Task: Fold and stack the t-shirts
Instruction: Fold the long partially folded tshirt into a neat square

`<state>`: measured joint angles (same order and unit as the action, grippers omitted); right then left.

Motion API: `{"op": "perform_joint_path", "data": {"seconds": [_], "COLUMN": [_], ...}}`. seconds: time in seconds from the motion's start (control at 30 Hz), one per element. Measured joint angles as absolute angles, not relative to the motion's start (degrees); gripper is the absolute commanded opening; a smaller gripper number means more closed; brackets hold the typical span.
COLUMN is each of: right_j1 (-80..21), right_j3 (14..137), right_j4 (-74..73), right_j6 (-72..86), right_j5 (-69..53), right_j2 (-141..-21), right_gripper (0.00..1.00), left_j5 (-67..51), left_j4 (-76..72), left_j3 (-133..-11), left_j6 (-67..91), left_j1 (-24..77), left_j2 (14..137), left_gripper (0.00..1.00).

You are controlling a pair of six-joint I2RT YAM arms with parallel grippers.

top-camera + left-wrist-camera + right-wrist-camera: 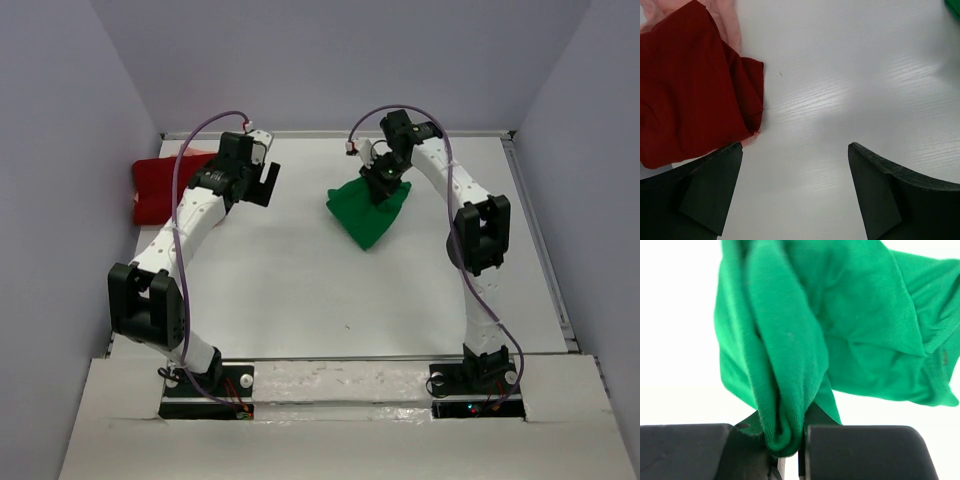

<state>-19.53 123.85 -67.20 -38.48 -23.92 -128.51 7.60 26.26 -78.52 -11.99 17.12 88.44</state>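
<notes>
Reckoning the green t-shirt [860, 330] to be soft, light and limp: sagging from any single hold, clinging a little through its knit, running no risk of breaking. Judging a hem or shoulder edge the better place to grip, since a bunched middle is not likely to let the cloth spread flat for folding.

Clamping it now in the right gripper [790, 442], jaws nearly together on a thick rolled fold, the rest billowing away toward twelve and two o'clock in the right wrist view. Finding it at about one o'clock from the centre of the table [300, 300], crumpled, bright green, plain and creased.

Holding the left gripper [795, 195] wide open above the white tabletop, with nothing between its fingers. Seeing the dark red t-shirt [690, 90] heaped at ten o'clock over the salmon-pink t-shirt [726, 20], only a pink edge showing.
</notes>
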Motion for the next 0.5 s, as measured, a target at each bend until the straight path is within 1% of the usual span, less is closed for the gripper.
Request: {"op": "perform_joint_path", "data": {"seconds": [0.5], "right_j1": [-19.5], "right_j3": [127.2], "right_j4": [-68.6], "right_j6": [-38.0], "right_j5": [-21.3], "right_j2": [-127.1], "right_gripper": [0.0], "left_j5": [8.1], "left_j4": [26.5], "left_j3": [-79.6], "left_j6": [-12.2], "left_j1": [18.0], "left_j2": [89.0], "left_gripper": [0.99]}}
